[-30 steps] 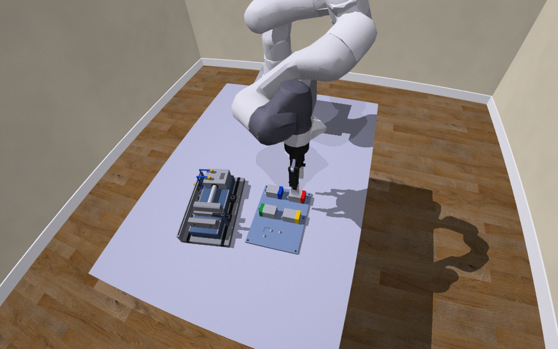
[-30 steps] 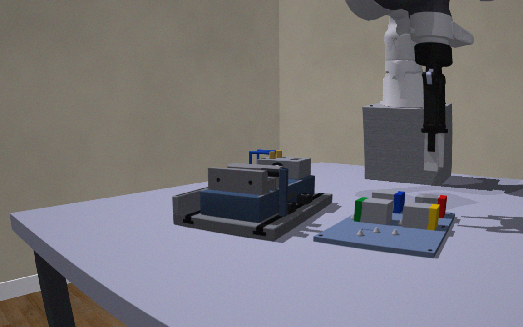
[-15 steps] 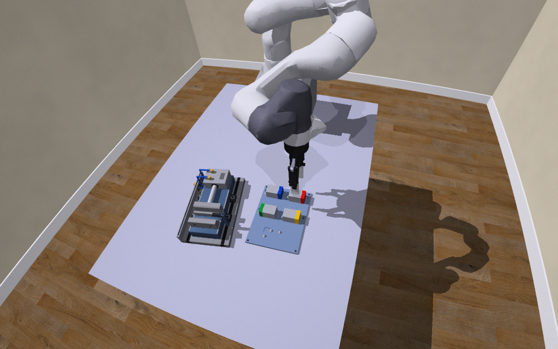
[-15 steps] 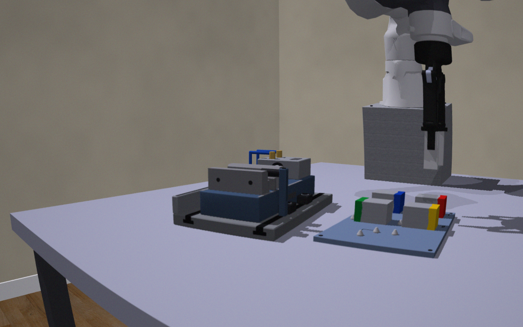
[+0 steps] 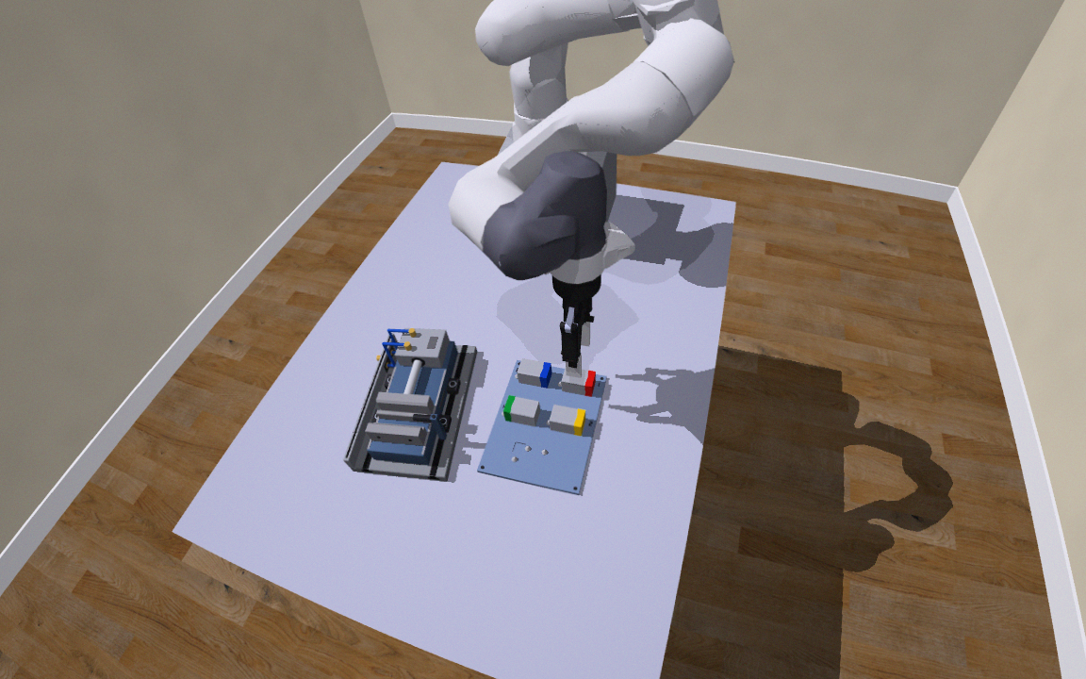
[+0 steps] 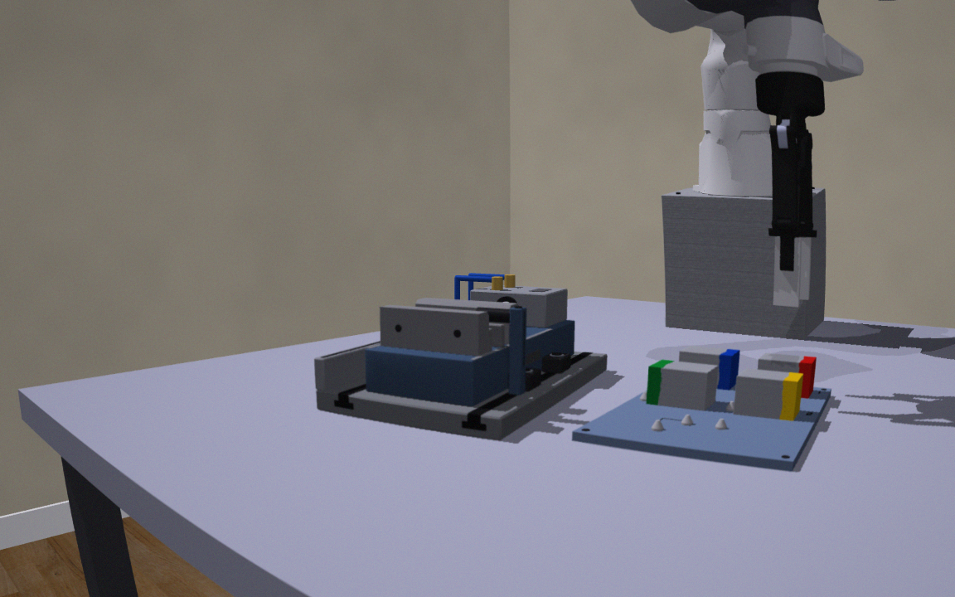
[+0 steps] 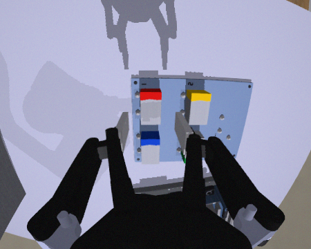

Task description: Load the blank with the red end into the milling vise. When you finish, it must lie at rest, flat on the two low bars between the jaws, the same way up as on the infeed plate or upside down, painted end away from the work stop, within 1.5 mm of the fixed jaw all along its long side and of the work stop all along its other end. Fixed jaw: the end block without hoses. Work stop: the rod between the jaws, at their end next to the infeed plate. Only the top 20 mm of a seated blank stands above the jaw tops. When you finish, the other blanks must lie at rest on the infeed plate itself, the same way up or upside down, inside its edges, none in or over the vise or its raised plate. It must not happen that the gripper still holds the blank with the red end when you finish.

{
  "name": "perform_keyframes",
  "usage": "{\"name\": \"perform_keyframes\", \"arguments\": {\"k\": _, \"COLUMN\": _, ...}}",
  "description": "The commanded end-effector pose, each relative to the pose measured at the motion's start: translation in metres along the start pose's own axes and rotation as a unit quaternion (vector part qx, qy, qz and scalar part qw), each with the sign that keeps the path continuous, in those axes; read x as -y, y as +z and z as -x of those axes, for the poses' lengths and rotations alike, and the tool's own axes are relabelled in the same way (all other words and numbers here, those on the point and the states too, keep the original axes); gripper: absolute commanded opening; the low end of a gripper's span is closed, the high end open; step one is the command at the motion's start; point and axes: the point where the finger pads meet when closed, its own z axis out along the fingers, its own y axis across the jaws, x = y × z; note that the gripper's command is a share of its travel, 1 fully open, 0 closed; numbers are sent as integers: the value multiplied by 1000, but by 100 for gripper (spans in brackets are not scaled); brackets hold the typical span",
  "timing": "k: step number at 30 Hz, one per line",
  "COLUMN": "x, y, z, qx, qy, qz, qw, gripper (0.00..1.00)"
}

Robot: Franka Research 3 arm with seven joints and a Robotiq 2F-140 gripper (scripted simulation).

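the arm (image 5: pixel 639 101) (image 6: pixel 734 148) bends over and down, its wrist (image 5: pixel 547 219) (image 6: pixel 785 44) above the gripper (image 5: pixel 572 372) (image 6: pixel 791 300) (image 7: pixel 153 117), which points downward. the fingers stand apart, partly open, with nothing between them.

Green-ended blank (image 7: pixel 184 157) mostly hidden behind claw finger (image 7: pixel 194 166), wrist view. Vise (image 7: pixel 214 204) partly blocked there too. Arm (image 6: pixel 785 44) cut off at exterior top edge.

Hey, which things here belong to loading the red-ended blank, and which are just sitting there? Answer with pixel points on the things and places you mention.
Part of the job:
- blank with the red end (image 5: pixel 576 383) (image 6: pixel 779 362) (image 7: pixel 151 111)
- milling vise (image 5: pixel 396 434) (image 6: pixel 433 330)
- tool (image 5: pixel 573 372) (image 6: pixel 791 288) (image 7: pixel 151 120)

Just sitting there:
- blue-ended blank (image 5: pixel 532 372) (image 6: pixel 700 361) (image 7: pixel 151 153)
- green-ended blank (image 5: pixel 524 411) (image 6: pixel 690 385)
- yellow-ended blank (image 5: pixel 564 419) (image 6: pixel 758 394) (image 7: pixel 199 112)
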Motion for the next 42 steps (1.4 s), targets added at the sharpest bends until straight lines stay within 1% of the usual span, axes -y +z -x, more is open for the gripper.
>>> {"name": "perform_keyframes", "arguments": {"k": 1, "x": 0, "y": -2, "z": 0, "qx": 0, "qy": -1, "qz": 0, "qw": 1000, "gripper": 44}}
{"name": "perform_keyframes", "arguments": {"k": 32, "x": 1, "y": -4, "z": 1, "qx": 0, "qy": -2, "qz": -1, "qw": 1000, "gripper": 44}}
{"name": "perform_keyframes", "arguments": {"k": 37, "x": 0, "y": 27, "z": 1, "qx": 0, "qy": -2, "qz": -1, "qw": 1000, "gripper": 44}}
{"name": "perform_keyframes", "arguments": {"k": 42, "x": 0, "y": 27, "z": 1, "qx": 0, "qy": -2, "qz": -1, "qw": 1000, "gripper": 44}}
